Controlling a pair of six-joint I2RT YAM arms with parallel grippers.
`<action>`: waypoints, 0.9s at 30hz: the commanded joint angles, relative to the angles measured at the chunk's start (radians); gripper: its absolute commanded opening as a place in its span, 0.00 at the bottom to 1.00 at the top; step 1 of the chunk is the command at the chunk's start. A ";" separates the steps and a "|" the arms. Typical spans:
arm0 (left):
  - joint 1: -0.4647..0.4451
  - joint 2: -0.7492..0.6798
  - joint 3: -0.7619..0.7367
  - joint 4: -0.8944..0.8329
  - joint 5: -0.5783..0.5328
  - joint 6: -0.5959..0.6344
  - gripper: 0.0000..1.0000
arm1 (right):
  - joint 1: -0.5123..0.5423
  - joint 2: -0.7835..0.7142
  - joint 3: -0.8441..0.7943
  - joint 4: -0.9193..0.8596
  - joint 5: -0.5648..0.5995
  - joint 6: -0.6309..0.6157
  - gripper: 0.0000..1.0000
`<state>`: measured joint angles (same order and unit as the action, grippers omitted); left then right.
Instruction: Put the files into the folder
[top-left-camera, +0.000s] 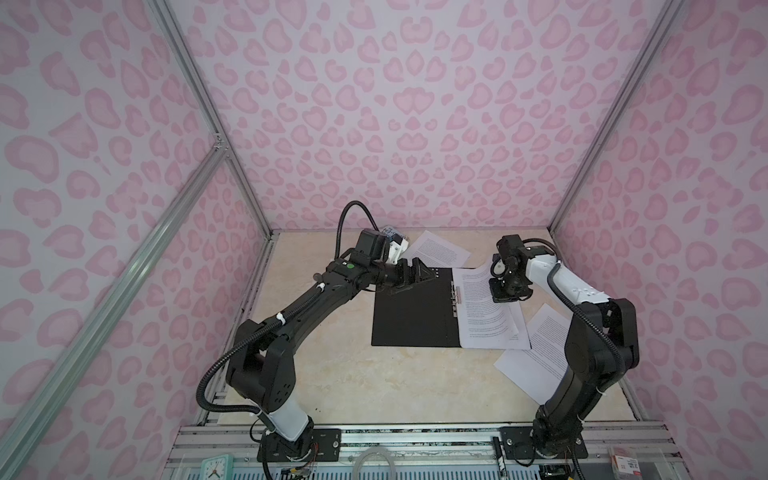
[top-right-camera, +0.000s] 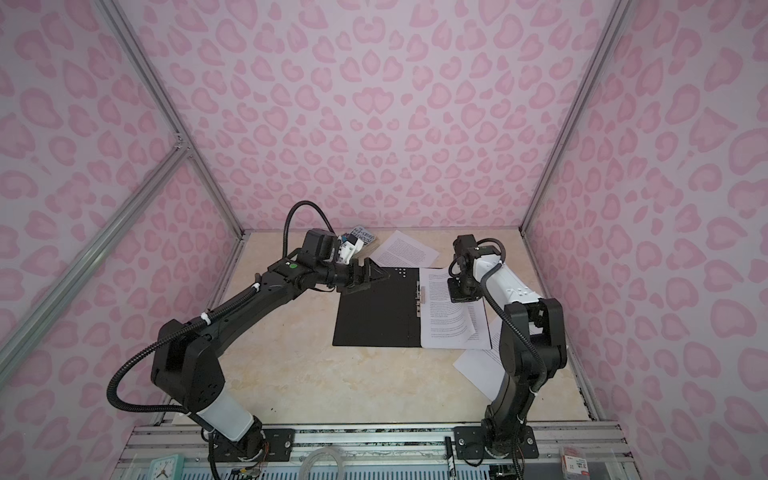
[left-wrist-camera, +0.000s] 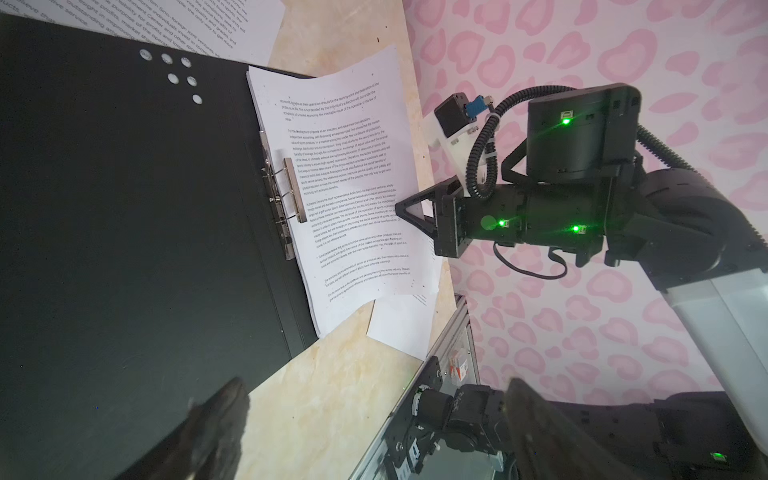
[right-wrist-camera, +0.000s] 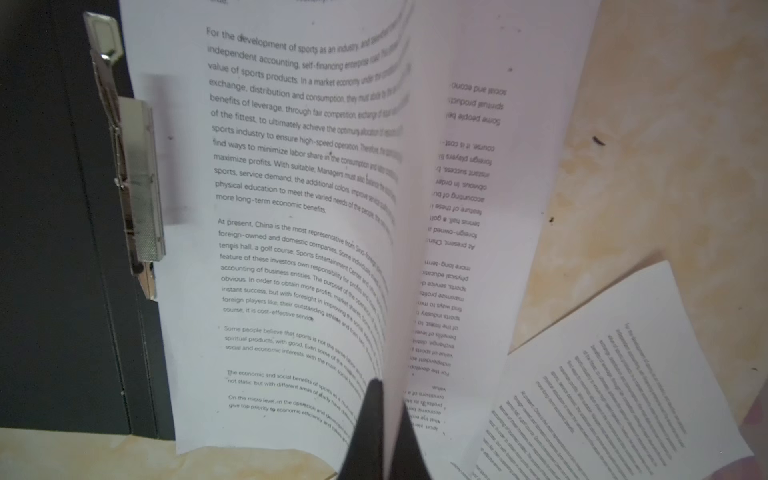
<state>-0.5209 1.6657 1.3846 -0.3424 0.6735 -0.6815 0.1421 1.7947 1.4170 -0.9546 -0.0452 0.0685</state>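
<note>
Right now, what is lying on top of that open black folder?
A stack of printed sheets covers the folder's right half, by the metal clip. The right jaws pinch the top sheet by its edge, lifting it. The left half is bare. What lies beneath the stack is hidden.

Place: a robot lab cell, boxed in as a test rig.
Frame: bare aluminium struts rise at the corners, behind and outside the left end effector and the right end effector.
Walls: pink spotted panels close in three sides around them.
Bench: a pale marbled bench lies under both.
Mounts: two arms are bolted on black plates to a slotted metal rail, nearer the camera than both.
</note>
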 joint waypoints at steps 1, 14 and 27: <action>0.001 0.009 -0.001 0.033 0.012 -0.003 0.98 | 0.001 0.008 -0.004 -0.002 0.001 -0.003 0.00; 0.001 0.016 0.026 0.029 0.026 0.000 0.98 | -0.049 0.037 0.059 -0.049 0.221 0.120 0.70; 0.001 -0.038 0.065 0.045 0.045 0.032 0.98 | 0.082 0.018 0.148 0.022 -0.041 0.180 0.67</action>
<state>-0.5209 1.6623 1.4300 -0.3424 0.6930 -0.6716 0.1883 1.7840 1.5661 -0.9703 0.0406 0.2184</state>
